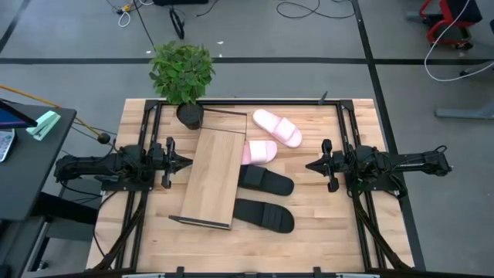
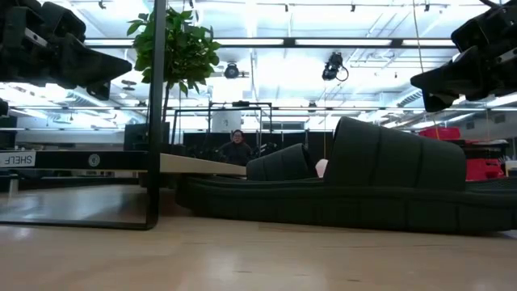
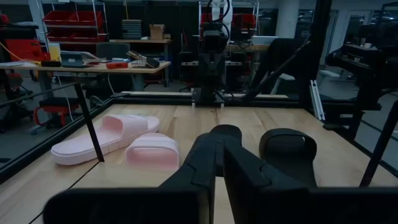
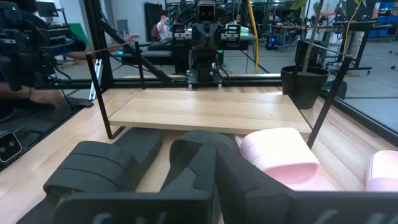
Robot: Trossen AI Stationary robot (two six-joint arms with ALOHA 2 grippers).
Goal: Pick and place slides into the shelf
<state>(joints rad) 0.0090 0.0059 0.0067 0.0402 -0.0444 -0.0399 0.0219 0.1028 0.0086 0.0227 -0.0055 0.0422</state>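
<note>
The shelf [image 1: 212, 177], a long light-wood board on a thin dark frame, stands left of the table's centre. Two pale pink slides lie to its right: one [image 1: 276, 127] toward the far edge, the other [image 1: 258, 152] with one end at the board's edge. Two black slides [image 1: 265, 181] [image 1: 262, 215] lie nearer, also ending at the board's edge. My left gripper [image 1: 185, 163] hovers shut at the shelf's left side. My right gripper [image 1: 311, 164] hovers shut to the right of the slides, above the table. In the right wrist view a black slide [image 4: 106, 162] and a pink slide [image 4: 280, 155] lie before the shelf [image 4: 205, 109].
A potted plant [image 1: 182, 77] stands at the far left of the table, just beyond the shelf's far end. Dark rails [image 1: 351, 139] run along the table's left and right sides under the arms. Bare wood [image 1: 324, 224] shows near the right near corner.
</note>
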